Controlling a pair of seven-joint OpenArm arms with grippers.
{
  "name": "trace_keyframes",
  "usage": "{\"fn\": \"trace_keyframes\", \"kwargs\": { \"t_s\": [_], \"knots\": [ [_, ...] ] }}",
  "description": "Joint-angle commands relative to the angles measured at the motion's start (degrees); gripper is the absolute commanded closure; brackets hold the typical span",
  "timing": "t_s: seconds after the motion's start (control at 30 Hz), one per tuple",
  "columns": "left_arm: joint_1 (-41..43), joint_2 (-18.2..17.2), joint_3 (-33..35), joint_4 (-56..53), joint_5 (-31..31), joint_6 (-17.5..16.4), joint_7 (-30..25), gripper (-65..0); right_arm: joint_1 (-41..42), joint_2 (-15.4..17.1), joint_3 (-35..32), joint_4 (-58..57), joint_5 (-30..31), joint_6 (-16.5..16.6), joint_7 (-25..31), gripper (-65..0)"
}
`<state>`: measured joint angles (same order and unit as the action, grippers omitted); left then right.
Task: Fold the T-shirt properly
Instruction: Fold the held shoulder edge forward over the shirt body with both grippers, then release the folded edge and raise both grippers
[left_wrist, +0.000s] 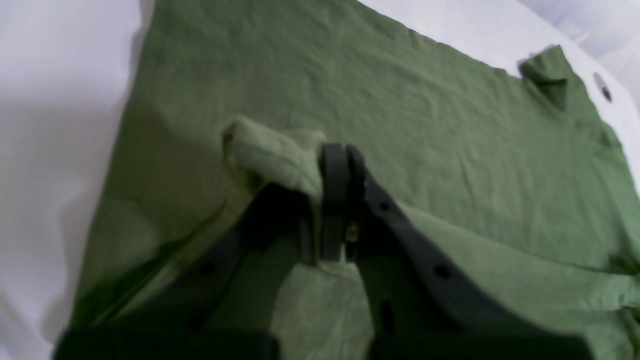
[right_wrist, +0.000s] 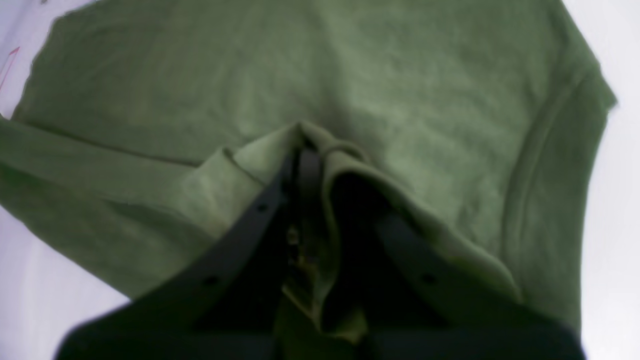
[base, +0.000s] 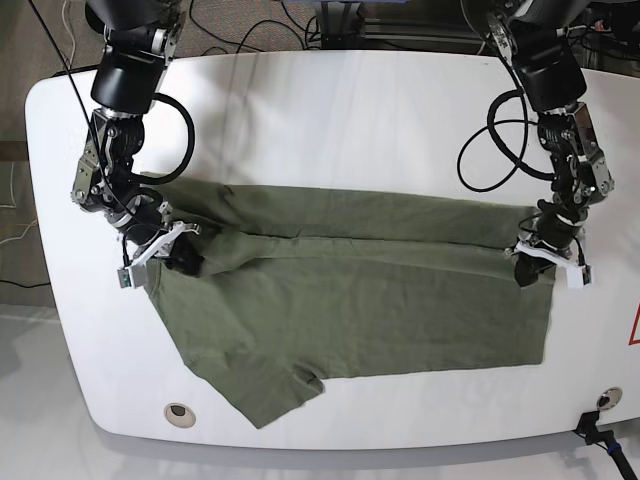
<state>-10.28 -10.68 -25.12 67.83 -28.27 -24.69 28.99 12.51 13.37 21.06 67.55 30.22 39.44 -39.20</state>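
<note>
Wrist views blurred, both end effectors apparently pinching T-shirt (base: 350, 300) folds

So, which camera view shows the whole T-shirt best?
The base view: the T-shirt lies there nearly whole on the table. Each wrist view shows only part of it, pinched in the left gripper or the right gripper.

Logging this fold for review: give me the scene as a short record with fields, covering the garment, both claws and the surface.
garment: olive-green T-shirt, lying flat, slightly wrinkled, far long edge partly folded toward the middle
left claw: shut on a pinched fold of the T-shirt at the hem end
right claw: shut on bunched cloth at the sleeve end
near sleeve: spread out, not folded
surface: white table
fold state: under way, not finished
</note>
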Motion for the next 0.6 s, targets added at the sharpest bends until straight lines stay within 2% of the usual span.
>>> {"fn": "trace_keyframes", "kwargs": {
  "t_s": [0.0, 0.17, 0.27, 0.3, 0.43, 0.5, 0.57],
  "knots": [
    [-1.5, -0.7, -0.2, 1.0, 0.3, -0.6, -1.6, 0.0, 1.3, 0.9, 0.2, -0.8, 0.9, 0.5, 2.9, 0.0],
    [-2.5, -0.7, -0.2, -0.1, 1.3, -0.7, -1.6, 0.0, 1.3, 1.0, 0.2, -3.0, 0.9, 0.5, 4.5, 0.0],
    [-2.2, -0.7, -0.3, -0.1, 1.3, -0.5, -1.6, -14.7, 1.3, 1.0, 0.2, -3.1, 0.9, 0.3, 4.5, 0.0],
    [-2.2, -0.8, -0.3, -0.1, 1.3, -0.5, -1.6, -20.0, 1.3, 1.0, 0.2, -3.1, 0.9, 0.3, 4.9, -1.9],
    [-2.2, -2.2, -0.3, -0.1, 1.4, -0.5, -1.6, -34.5, 1.3, 1.0, 0.2, -2.7, -4.9, 0.3, 8.8, -26.8],
    [-2.1, -2.6, -0.2, 0.2, 1.5, -0.5, -1.6, -40.5, 1.1, 1.0, 0.3, -1.6, -8.9, 0.3, 10.8, -36.0],
    [-2.1, -4.0, -0.2, 0.3, 2.7, -0.6, -1.7, -44.9, 0.1, 0.8, 0.3, 1.1, -12.9, 0.3, 11.7, -41.1]
  ]
}}
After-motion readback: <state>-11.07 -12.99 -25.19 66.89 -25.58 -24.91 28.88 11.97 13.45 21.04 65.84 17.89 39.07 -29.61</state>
